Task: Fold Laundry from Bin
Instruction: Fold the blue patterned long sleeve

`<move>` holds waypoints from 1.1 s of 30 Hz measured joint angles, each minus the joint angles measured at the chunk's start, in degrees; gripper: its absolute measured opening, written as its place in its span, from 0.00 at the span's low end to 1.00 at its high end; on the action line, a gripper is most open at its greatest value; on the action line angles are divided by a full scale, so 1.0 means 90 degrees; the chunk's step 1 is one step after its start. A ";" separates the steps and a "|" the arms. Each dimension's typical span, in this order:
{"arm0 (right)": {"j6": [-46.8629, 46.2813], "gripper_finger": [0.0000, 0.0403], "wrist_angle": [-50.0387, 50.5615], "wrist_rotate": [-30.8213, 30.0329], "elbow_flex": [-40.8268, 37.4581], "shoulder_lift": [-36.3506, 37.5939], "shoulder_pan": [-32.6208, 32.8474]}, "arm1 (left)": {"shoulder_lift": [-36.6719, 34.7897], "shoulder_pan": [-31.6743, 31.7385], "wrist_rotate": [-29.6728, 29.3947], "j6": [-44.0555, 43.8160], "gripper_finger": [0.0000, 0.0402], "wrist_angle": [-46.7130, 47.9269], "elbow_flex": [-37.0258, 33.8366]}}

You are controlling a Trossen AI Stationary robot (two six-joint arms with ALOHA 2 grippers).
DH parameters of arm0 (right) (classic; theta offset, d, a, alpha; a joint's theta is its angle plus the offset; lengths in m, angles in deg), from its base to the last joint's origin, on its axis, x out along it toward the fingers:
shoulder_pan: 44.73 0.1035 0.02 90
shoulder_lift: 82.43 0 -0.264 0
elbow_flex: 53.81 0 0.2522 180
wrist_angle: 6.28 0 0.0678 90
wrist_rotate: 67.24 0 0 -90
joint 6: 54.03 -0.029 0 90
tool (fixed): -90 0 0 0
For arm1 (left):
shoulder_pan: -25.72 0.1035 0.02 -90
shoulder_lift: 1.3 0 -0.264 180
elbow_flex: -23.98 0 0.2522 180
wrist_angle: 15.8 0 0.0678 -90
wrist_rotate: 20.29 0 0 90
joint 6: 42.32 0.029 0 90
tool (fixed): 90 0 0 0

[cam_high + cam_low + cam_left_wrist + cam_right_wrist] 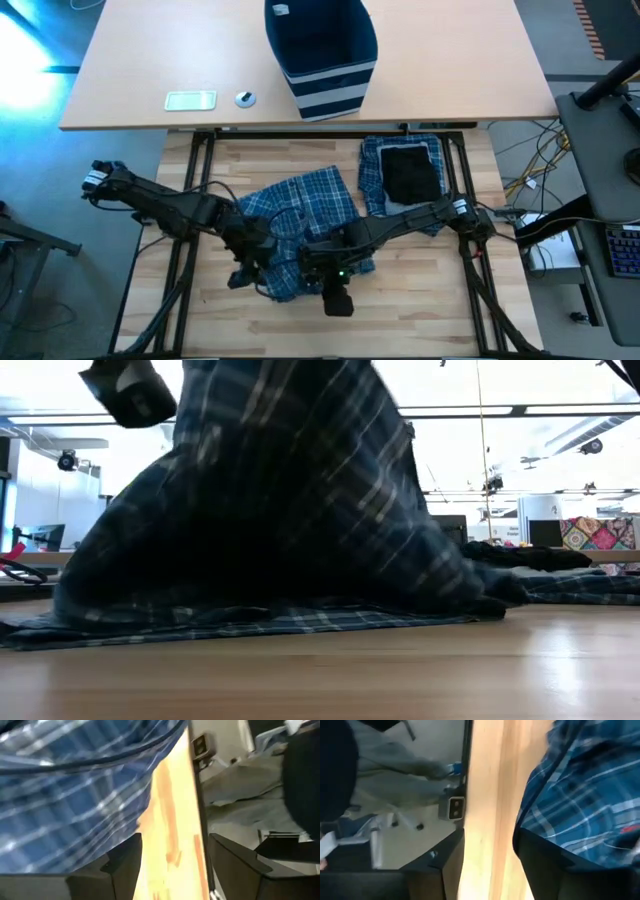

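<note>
Wood-slat bench carries the work, with a pale desk beyond it at the far side. Nearest the front edge, both hands sit over the crumpled plaid garment. Left hand is at its front-left corner, right hand at its front-right corner. In the left wrist view the two fingers stand apart with bare wood between them, nothing held; the plaid lies off to one side of the gap. The right wrist view is similar: fingers apart over wood, with the plaid edge at or under one of them. I cannot tell whether it is pinched.

The garment's long axis runs roughly from the front, by the hands, toward the back and slightly left. Low view shows the cloth heaped up, not flat. My read: the next grasp turns on each hand taking its own front corner; both are about equally near.

Farther back right lies a folded plaid piece with a small black piece on top. Beyond, on the desk, the striped navy bin stands upright.
</note>
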State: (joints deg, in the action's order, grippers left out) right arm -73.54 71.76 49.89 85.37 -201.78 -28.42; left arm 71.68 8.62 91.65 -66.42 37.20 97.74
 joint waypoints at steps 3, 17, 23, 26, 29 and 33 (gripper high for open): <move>-0.0003 0.45 0.0025 -0.0720 0.0120 0.0000 0.0001 | -0.0014 -0.0126 -0.0284 -0.0164 0.54 0.0156 -0.0102; -0.0772 0.42 0.0428 -0.3129 -0.0246 -0.0598 0.0317 | 0.0306 -0.0912 -0.0875 -0.1200 0.54 -0.0479 -0.1095; -0.1305 0.41 0.0407 -0.1285 -0.0298 -0.1044 0.0680 | 0.0207 -0.1239 -0.1078 -0.1650 0.54 -0.0473 -0.1266; -0.1377 0.41 0.0420 -0.1618 -0.0151 -0.0944 0.0743 | 0.0302 -0.1307 -0.1781 -0.1967 0.54 -0.0666 -0.1358; -0.1382 0.41 0.0415 -0.2527 0.0044 -0.0712 0.0627 | 0.0487 -0.1379 -0.2249 -0.2235 0.54 -0.1290 -0.1521; -0.1336 0.41 0.0081 -0.4035 0.0363 -0.0597 0.0393 | 0.0850 -0.1436 -0.2636 -0.2609 0.54 -0.1941 -0.1727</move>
State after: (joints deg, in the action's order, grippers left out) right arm -85.56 72.49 13.57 88.63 -207.15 -24.88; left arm 79.34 -4.31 67.93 -89.90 19.73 82.20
